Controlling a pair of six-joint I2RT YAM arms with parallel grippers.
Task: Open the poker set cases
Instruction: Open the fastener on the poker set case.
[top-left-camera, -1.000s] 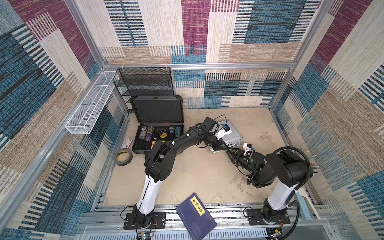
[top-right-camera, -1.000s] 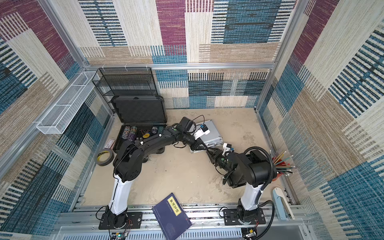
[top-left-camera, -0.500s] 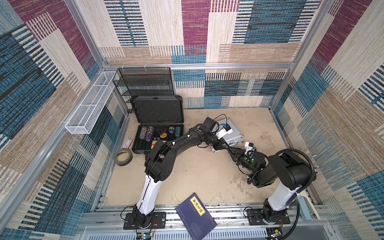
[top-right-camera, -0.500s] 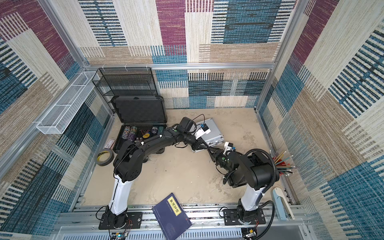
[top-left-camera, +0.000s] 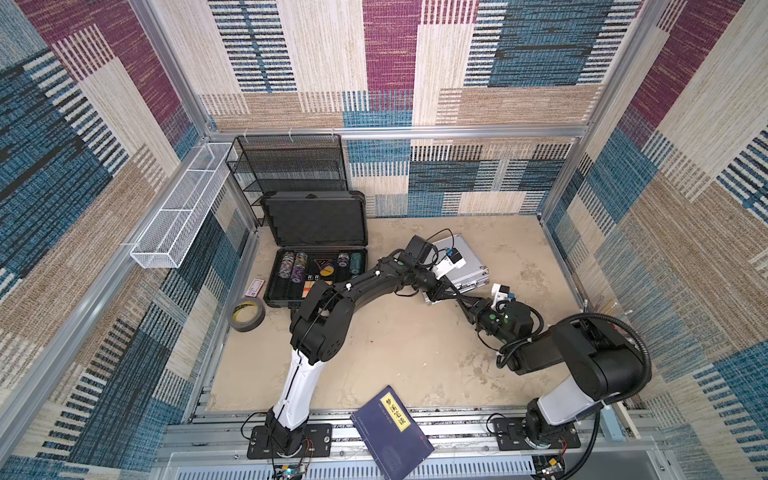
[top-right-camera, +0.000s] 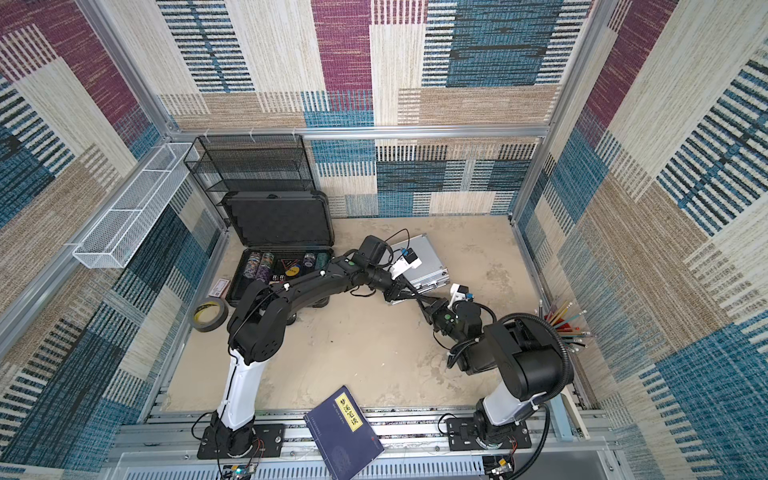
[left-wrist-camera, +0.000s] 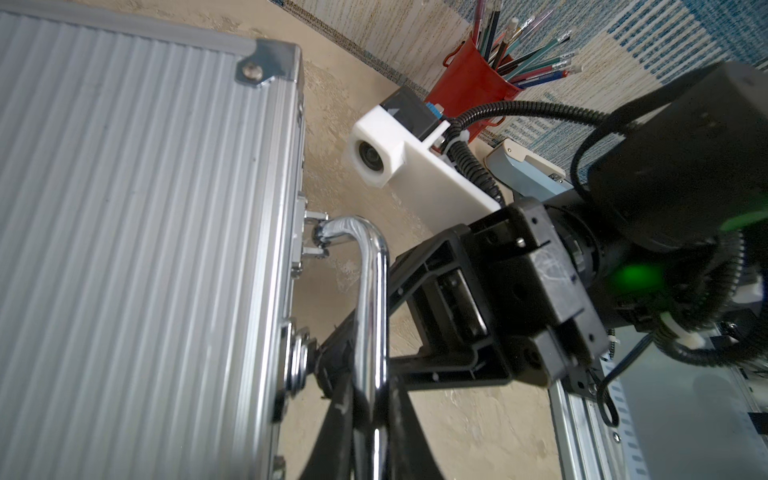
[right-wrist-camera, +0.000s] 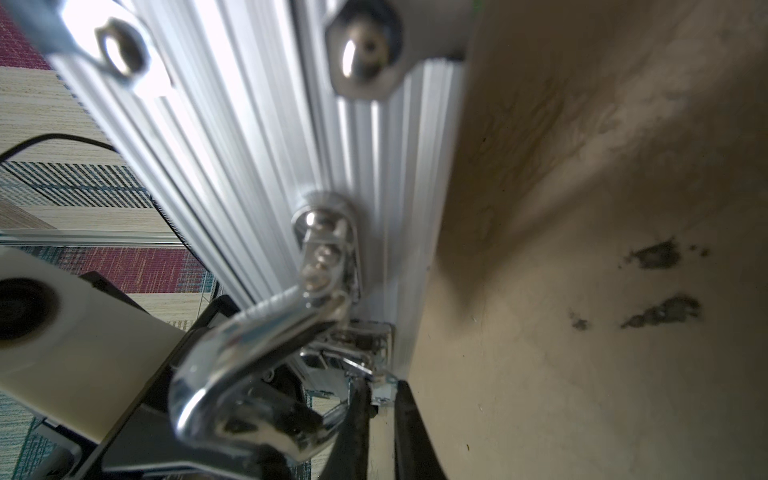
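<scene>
Of the 2 cases, the dark grey case (top-left-camera: 316, 224) is already open at the back left of the table (top-left-camera: 395, 353), its lid upright and its chips showing. That leaves the silver case (top-left-camera: 471, 270), which lies flat and shut near the middle right, so the step in hand is unlatching it. The left gripper (left-wrist-camera: 368, 415) is clamped on the chrome handle (left-wrist-camera: 372, 266) at the case's front edge, 1 finger on each side of the bar, seemingly to steady the case. The right gripper (right-wrist-camera: 380, 399) reaches in low along the table beside that handle. Its jaws are together on the small metal tab of the latch (right-wrist-camera: 345, 345), as far as the right wrist view shows, though the view is close and partly blurred. The next move probably calls for the right gripper to pull or flip that tab away from the case wall until the catch releases. Meanwhile the left grip has to stop the light case from sliding or tipping. Any other latch on that edge would need the same before the lid can lift. The pinch on so small a tab looks easy to lose.
</scene>
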